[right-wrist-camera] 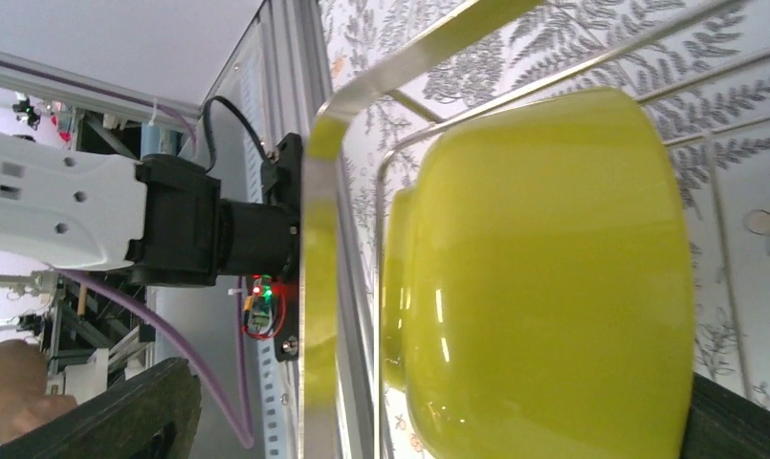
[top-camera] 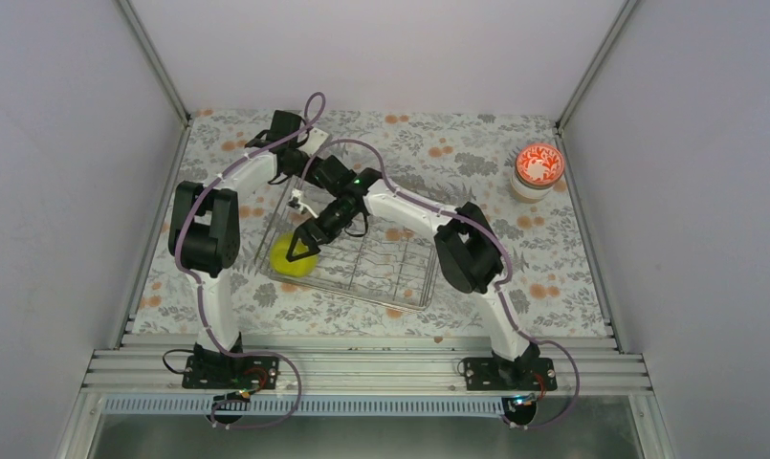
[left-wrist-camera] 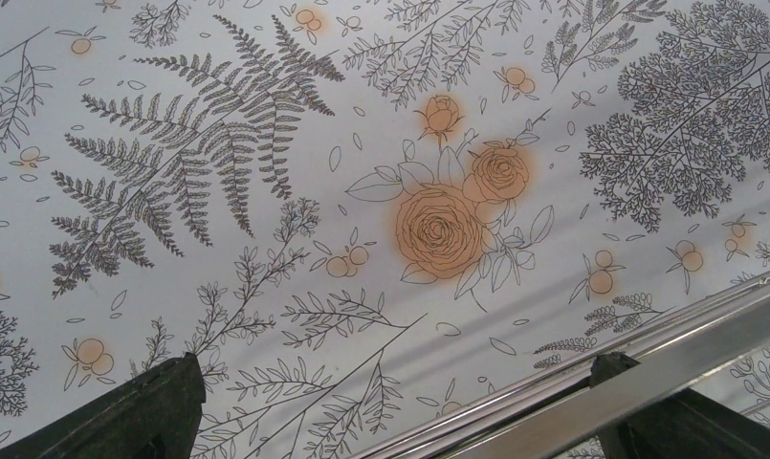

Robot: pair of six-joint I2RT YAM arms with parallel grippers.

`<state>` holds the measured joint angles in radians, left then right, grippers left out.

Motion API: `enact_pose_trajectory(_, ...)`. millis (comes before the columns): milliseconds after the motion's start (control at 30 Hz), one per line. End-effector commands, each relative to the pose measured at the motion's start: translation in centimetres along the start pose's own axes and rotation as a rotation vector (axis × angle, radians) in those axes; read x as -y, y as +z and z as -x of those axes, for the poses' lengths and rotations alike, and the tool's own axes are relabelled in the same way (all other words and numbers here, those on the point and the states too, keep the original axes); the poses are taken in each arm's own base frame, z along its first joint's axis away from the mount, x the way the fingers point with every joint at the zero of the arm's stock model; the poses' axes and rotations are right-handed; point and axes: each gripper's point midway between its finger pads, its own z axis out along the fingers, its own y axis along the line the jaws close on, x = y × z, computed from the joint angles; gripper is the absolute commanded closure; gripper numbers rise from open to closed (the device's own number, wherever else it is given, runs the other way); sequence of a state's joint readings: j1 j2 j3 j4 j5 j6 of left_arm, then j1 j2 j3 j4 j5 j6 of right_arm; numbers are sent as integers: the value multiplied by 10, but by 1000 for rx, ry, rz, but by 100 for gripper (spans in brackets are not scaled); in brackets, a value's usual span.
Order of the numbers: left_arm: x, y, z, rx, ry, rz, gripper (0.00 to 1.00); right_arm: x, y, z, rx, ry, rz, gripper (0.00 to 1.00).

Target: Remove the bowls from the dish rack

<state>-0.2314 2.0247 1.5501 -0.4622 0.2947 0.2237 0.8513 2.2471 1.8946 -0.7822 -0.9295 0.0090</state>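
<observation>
The worktop [top-camera: 476,143], covered in a floral cloth, carries the dish rack [top-camera: 390,279] left of its middle. What looks like a red-patterned bowl [top-camera: 538,168] sits well apart at the far right corner. The rack's wires look bare except at its left end, where the yellow-green bowl [top-camera: 283,261] stands on edge just inside the end rail.

The right arm reaches across the rack from the right, and its tool [top-camera: 299,249] hangs at that bowl with the fingers spread wide and gripping nothing. In the right wrist view the bowl fills the space ahead of the tool. Its foot is turned toward one finger [right-wrist-camera: 122,416] and its mouth toward the other [right-wrist-camera: 739,421], so the bowl's axis runs across the opening, not along the reach. The rack's end rail passes between the foot-side finger and the bowl. That rail is probably the thing to clear before closing. I cannot tell whether the mouth-side finger touches the rim.

The left tool [left-wrist-camera: 400,382] is also spread and empty. It looks down on bare cloth just outside the rack's far rail, away from the bowl. The right arm is therefore the nearer one, and the lift looks like its job.
</observation>
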Motion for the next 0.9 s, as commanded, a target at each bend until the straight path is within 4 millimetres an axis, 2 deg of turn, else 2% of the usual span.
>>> enact_pose_trajectory(0,-8,7,0,1,-9,21,0,-35,2,4,-19,-51,109,0)
enact_pose_trajectory(167,-8,8,0,0,-9,21,0,-38,5,1,-36,-60,130,0)
enact_pose_trajectory(400,-8,7,0,1,-10,18,0,-24,22,-10,-75,-61,128,0)
enact_pose_trajectory(467,-8,6,1,4,-8,19,0,-18,25,-11,-76,-60,113,10)
enact_pose_trajectory(500,-7,6,1,3,-8,17,0,-18,28,-12,-80,-63,117,23)
enact_pose_trajectory(567,-8,6,1,4,-9,16,0,-19,30,-12,-88,-69,124,41)
enact_pose_trajectory(667,-7,6,1,3,-8,13,0,-20,32,-13,-91,-80,118,47)
enact_pose_trajectory(800,-6,6,1,2,-9,12,0,-21,31,-13,-86,-90,110,69)
enact_pose_trajectory(867,-7,5,2,5,-8,14,0,-22,30,-12,-85,-92,110,72)
